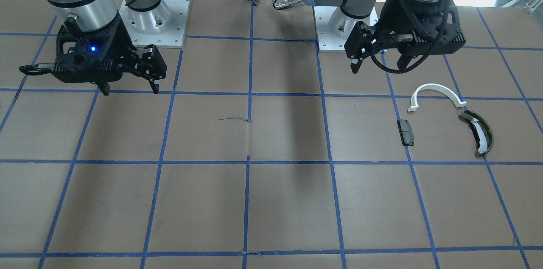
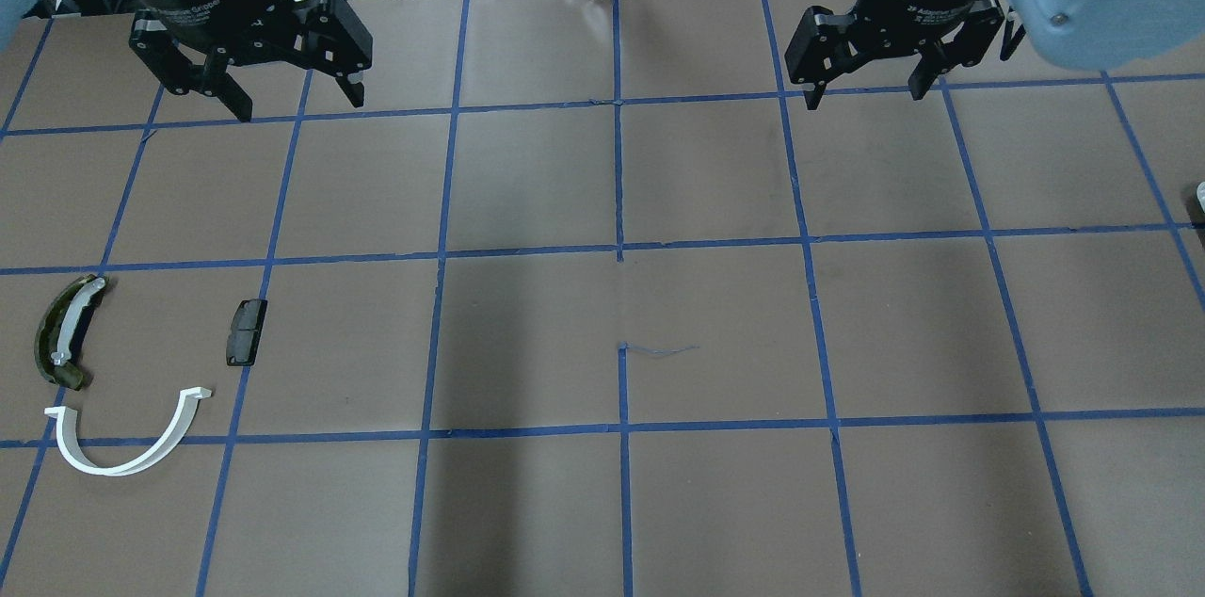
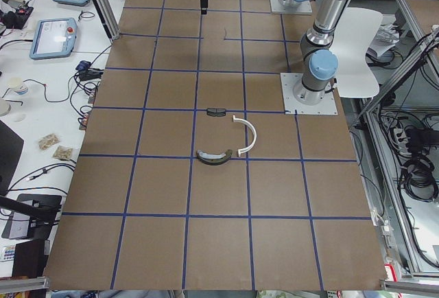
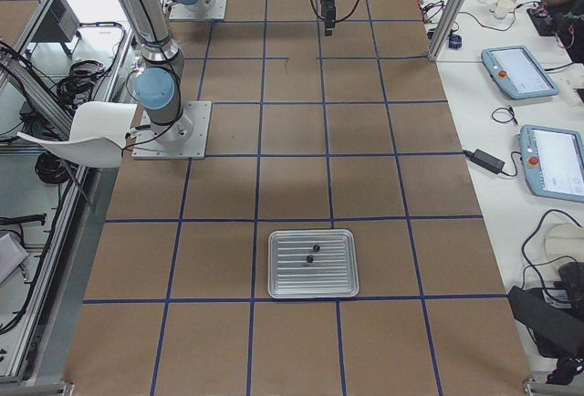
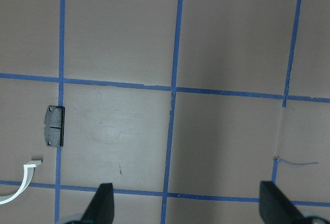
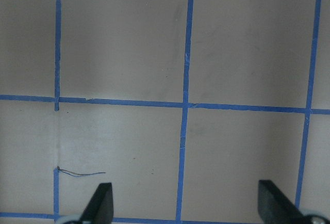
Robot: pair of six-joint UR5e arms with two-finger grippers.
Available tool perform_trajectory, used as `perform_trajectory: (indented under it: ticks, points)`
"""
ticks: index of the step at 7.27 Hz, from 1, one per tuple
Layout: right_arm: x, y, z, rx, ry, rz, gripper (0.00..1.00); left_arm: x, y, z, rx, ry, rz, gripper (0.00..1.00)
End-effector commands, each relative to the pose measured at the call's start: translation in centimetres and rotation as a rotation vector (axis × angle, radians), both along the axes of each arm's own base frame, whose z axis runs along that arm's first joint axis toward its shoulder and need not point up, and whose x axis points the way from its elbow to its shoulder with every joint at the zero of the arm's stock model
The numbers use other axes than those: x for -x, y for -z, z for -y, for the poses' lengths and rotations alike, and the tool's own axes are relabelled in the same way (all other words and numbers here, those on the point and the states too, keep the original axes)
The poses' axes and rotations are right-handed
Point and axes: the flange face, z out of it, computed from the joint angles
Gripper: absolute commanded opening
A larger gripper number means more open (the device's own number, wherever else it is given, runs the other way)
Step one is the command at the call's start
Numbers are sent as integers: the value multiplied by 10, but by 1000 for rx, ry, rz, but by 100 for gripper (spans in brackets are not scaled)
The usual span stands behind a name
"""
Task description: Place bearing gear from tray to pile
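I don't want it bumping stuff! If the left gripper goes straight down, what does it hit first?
The left gripper would probably meet only bare table by a blue tape line; the block lies off to the side.

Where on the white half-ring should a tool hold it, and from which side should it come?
The white half-ring lies flat on the table, nothing touching it. So probably come from straight above and pinch its thin band at mid-arc, one finger inside the curve, one outside.

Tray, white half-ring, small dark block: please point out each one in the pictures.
tray (image 4: 333, 279), exterior right view, bare ribbed floor.
white half-ring (image 1: 436, 87), exterior front-facing view, top of its arc.
small dark block (image 2: 246, 331), overhead exterior view, its middle.
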Motion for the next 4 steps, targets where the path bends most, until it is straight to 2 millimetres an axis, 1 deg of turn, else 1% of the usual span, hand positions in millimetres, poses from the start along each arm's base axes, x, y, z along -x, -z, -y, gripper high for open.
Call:
perform_trajectory:
  ticks: [1, 4]
  points:
    - [0, -1, -1, 0, -2, -4, 100, 0, -1, 0, 3, 0, 0, 100]
    - [4, 0, 2, -15, -7, -5, 100, 0, -1, 0, 3, 0, -2, 100]
